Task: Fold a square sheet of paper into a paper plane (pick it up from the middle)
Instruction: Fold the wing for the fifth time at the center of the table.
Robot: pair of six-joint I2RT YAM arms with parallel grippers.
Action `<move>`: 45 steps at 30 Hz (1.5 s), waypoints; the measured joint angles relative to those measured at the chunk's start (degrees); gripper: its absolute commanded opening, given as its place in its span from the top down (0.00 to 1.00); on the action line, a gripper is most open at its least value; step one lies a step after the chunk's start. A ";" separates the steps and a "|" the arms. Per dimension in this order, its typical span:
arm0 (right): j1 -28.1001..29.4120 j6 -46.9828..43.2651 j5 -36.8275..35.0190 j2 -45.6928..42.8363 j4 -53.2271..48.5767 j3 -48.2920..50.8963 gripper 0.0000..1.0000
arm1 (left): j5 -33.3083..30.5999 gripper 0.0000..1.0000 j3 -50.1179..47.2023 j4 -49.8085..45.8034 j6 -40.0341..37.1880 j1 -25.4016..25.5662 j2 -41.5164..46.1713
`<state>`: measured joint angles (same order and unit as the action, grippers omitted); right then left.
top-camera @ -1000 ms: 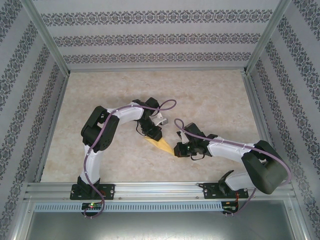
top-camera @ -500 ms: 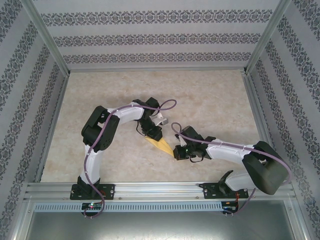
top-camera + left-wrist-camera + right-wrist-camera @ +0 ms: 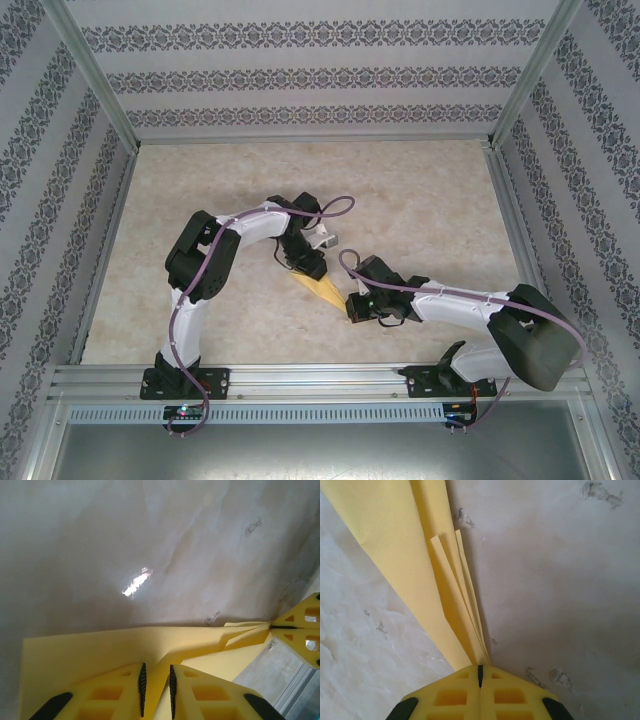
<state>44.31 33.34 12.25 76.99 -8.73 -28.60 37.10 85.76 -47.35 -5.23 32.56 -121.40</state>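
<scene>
The paper plane (image 3: pixel 325 290), a creased mustard-yellow pointed shape, sits low over the table (image 3: pixel 420 200) near its centre and spans between the two grippers. The right gripper (image 3: pixel 480 670) is fully closed on the narrow tip. The left gripper (image 3: pixel 156 675) straddles a raised fold at the wide end with a narrow gap between its pads; whether they press the paper cannot be told.

Left gripper (image 3: pixel 156 675) sat at bottom edge, jaws narrowly apart, raised fold of yellow paper (image 3: pixel 90 650) between them; contact unclear. Paper stretched over marble table (image 3: pixel 150 535), narrowing rightward to tip pinched in closed right gripper (image 3: pixel 274 627). Glare spot (image 3: pixel 136 581) on table.
</scene>
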 measured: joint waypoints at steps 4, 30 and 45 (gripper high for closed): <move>0.22 0.28 -0.46 0.11 0.04 0.00 0.99 | -0.76 0.68 1.07 -0.26 0.04 0.00 0.00; 0.85 1.05 -0.85 1.90 1.73 -0.81 0.99 | -9.77 0.59 -0.94 -2.25 7.52 1.60 18.29; 0.85 1.09 -0.66 2.40 2.67 -0.92 0.99 | -8.68 0.68 -14.51 8.87 16.68 7.15 19.52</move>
<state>45.17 34.44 11.60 79.40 -6.07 -29.52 28.42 71.24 -38.48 11.44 39.70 -101.89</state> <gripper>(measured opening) 0.043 0.326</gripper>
